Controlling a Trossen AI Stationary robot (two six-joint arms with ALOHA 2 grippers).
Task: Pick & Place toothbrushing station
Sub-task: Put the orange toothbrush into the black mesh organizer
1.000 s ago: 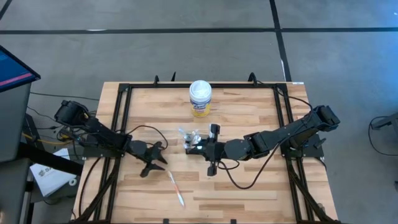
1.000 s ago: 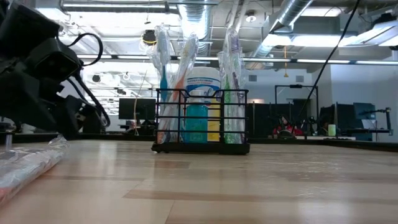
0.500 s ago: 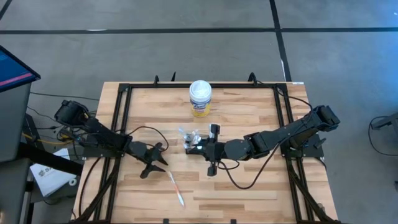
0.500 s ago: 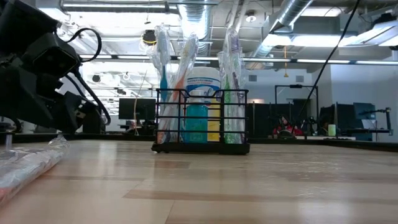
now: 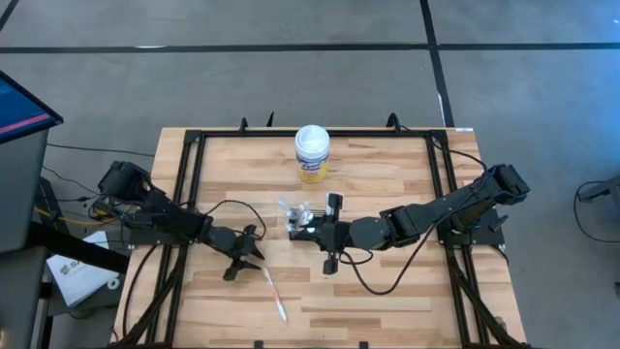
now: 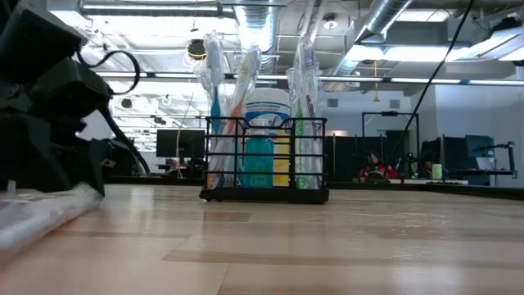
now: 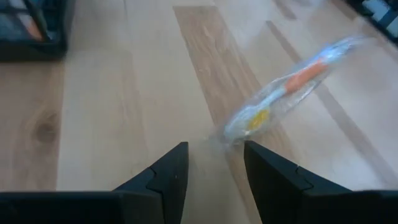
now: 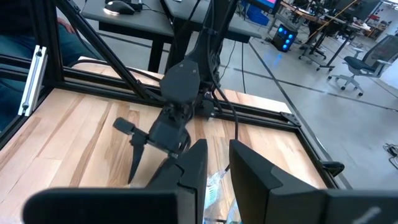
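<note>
Left gripper [image 7: 212, 163], jaws apart and empty, lines up on a wrapped toothbrush [image 7: 283, 93] just ahead; next, probably, close on it. Right gripper [image 8: 214, 163], jaws narrowly apart, waits at the toothbrushing station [image 5: 300, 217].

Two dark, six-joint arms flank the butcher-block table [image 5: 387, 291], their matte black housings built from rounded joint blocks linked by slimmer tubes. Seen from above, black cables loop loosely off each arm beside the table's black frame rails, one curling away from the left arm, another sagging under the right. The left gripper [image 7: 212, 163] ends in two flat, angular black fingers with bevelled inner edges, tapering to blunt tips. The right gripper [image 8: 215, 163] carries the same wedge-shaped black fingers, smooth-faced and unmarked. At table height, the left arm's bulky black wrist housing shows a thin cable arching over it.
</note>
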